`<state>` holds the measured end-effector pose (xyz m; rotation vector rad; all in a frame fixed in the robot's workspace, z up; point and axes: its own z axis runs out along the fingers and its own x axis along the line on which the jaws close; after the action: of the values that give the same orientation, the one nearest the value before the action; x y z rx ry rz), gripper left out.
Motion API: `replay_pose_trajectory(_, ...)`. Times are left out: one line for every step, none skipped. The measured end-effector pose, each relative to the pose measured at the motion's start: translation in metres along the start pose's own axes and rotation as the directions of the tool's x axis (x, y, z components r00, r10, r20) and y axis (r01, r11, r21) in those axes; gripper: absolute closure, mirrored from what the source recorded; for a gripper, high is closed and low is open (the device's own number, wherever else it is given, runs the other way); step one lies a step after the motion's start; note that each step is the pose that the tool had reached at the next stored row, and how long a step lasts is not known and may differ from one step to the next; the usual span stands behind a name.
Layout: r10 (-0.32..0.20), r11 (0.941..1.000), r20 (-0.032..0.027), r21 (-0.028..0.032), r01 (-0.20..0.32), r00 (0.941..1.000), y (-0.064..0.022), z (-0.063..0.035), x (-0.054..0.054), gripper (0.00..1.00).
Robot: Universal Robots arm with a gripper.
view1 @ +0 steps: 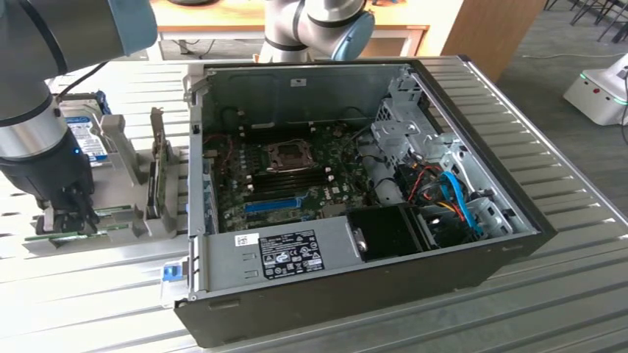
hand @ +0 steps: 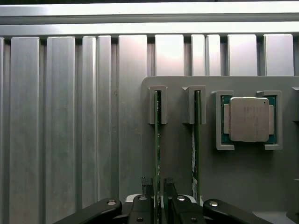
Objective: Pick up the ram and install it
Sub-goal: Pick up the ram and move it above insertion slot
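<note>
In the exterior view, your gripper (view1: 70, 220) hangs low over a gray holder (view1: 123, 229), to the exterior view's left of the open computer case (view1: 363, 184). In the wrist view, the ram (hand: 157, 140) stands on edge in the holder, and the open jaws straddle it without pinching. A second stick (hand: 196, 140) stands just beside it. Judge the ram light, stiff and fragile. Grip its flat faces squarely and gently.
</note>
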<state>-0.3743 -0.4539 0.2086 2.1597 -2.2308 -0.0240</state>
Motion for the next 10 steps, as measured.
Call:
replay_pose_trajectory(0.0,1.0,-0.0001,-0.0001,0.0,1.0,0.0,0.0,0.0,0.77)
replay_pose_trajectory(0.0,1.0,0.0,0.0,0.0,1.0,0.0,0.0001,0.0,0.77)
replay_pose_trajectory(0.0,1.0,0.0001,0.0001,0.0,1.0,0.0,0.0001,0.0,0.77)
replay_pose_trajectory(0.0,1.0,0.0001,0.0001,0.0,1.0,0.0,0.0001,0.0,0.77)
replay_pose_trajectory(0.0,1.0,0.0001,0.0002,0.0,1.0,-0.0001,0.0002,-0.0001,0.77)
replay_pose_trajectory(0.0,1.0,0.0003,0.0003,0.0,1.0,-0.0001,0.0003,-0.0002,0.77)
replay_pose_trajectory(0.0,1.0,0.0003,0.0004,0.0,1.0,-0.0002,0.0005,-0.0004,0.77)
replay_pose_trajectory(0.0,1.0,0.0002,0.0002,0.0,1.0,-0.0001,0.0005,-0.0006,0.77)
replay_pose_trajectory(0.0,1.0,0.0001,0.0001,0.0,1.0,0.0,0.0005,-0.0007,0.77)
replay_pose_trajectory(0.0,1.0,0.0,0.0,0.0,1.0,0.0,0.0005,-0.0008,0.77)
